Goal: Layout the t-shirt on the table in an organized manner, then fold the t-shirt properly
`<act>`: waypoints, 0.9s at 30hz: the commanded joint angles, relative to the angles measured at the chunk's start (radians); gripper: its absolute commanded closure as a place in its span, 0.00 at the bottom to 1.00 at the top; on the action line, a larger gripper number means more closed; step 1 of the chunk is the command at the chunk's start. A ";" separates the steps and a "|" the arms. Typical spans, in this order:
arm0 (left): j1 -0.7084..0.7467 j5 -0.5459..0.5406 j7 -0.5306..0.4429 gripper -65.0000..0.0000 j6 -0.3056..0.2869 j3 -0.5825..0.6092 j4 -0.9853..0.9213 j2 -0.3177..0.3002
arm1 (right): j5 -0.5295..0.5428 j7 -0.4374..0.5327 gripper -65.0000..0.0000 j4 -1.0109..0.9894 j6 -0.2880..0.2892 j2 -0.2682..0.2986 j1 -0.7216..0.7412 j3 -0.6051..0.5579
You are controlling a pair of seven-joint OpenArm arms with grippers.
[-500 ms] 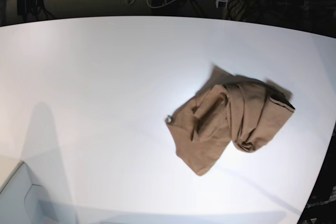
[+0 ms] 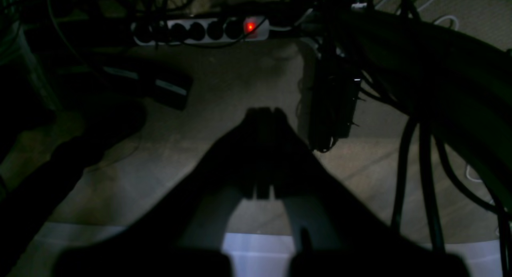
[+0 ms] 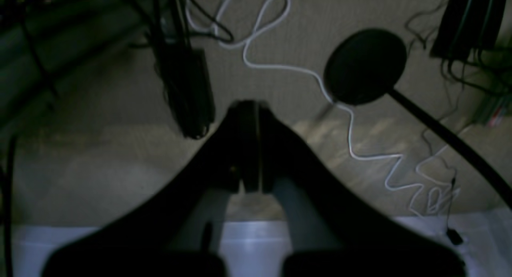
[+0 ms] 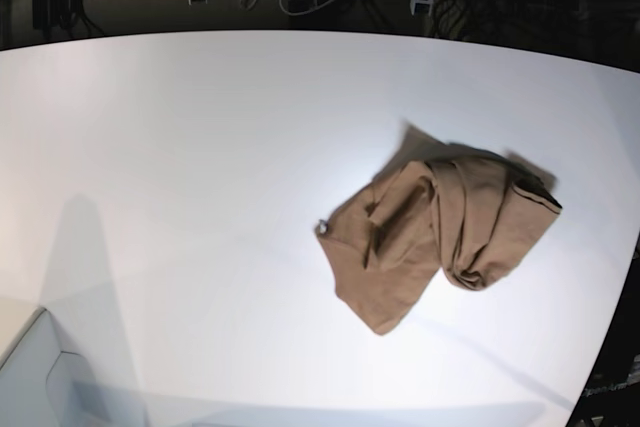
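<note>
The tan-brown t-shirt (image 4: pixel 440 232) lies crumpled in a heap on the right half of the white table (image 4: pixel 200 147), with a small white tag at its left edge. Both arms are pulled back beyond the table's far edge, well away from the shirt. My left gripper (image 2: pixel 262 114) is shut with nothing in it and hangs over the floor past the table rim (image 2: pixel 256 249). My right gripper (image 3: pixel 249 106) is likewise shut and empty, beyond the table rim (image 3: pixel 252 237). Neither wrist view shows the t-shirt.
A power strip (image 2: pixel 200 29) with a red light and black cables lie on the floor behind the table. A black round stand (image 3: pixel 364 65) and a white cable (image 3: pixel 352 137) are there too. A pale box corner (image 4: pixel 30 377) sits at the near left.
The arm at the top left of the base view has shifted slightly to the left. The t-shirt has not moved.
</note>
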 commanded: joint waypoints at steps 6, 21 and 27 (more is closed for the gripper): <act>-0.001 -0.002 -0.001 1.00 0.006 -0.001 0.001 -0.001 | 0.004 0.002 1.00 0.003 0.007 0.004 -0.012 0.001; 0.387 -0.004 0.002 1.00 0.004 -0.002 0.618 -0.070 | 0.004 -0.027 1.00 0.697 0.009 0.060 -0.403 0.004; 0.599 -0.004 0.019 1.00 0.006 -0.002 1.014 -0.105 | 0.006 -0.131 1.00 0.970 0.009 0.094 -0.493 0.006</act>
